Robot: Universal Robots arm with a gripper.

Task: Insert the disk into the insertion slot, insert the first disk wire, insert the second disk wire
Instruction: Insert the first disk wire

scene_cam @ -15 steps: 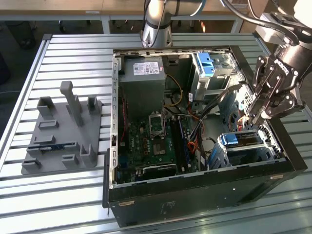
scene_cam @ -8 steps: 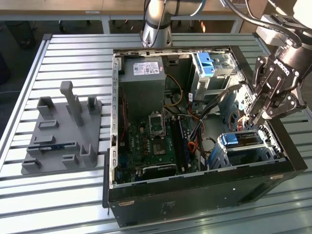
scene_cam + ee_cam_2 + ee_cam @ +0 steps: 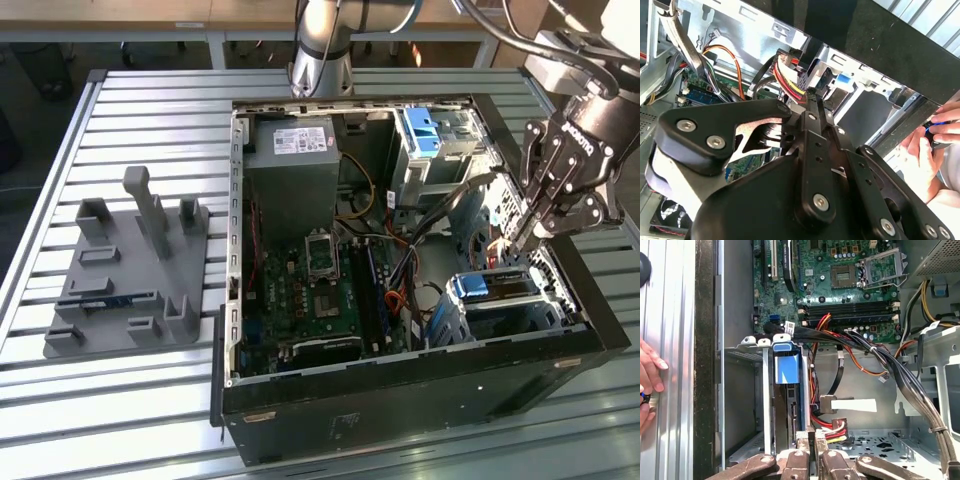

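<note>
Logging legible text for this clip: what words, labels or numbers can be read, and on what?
Power supply's white label: print too small to read.
Disk: label unreadable.
Motherboard: markings too small.
Only "ROBOTIQ" on the gripper is legible enough to quote.
</note>
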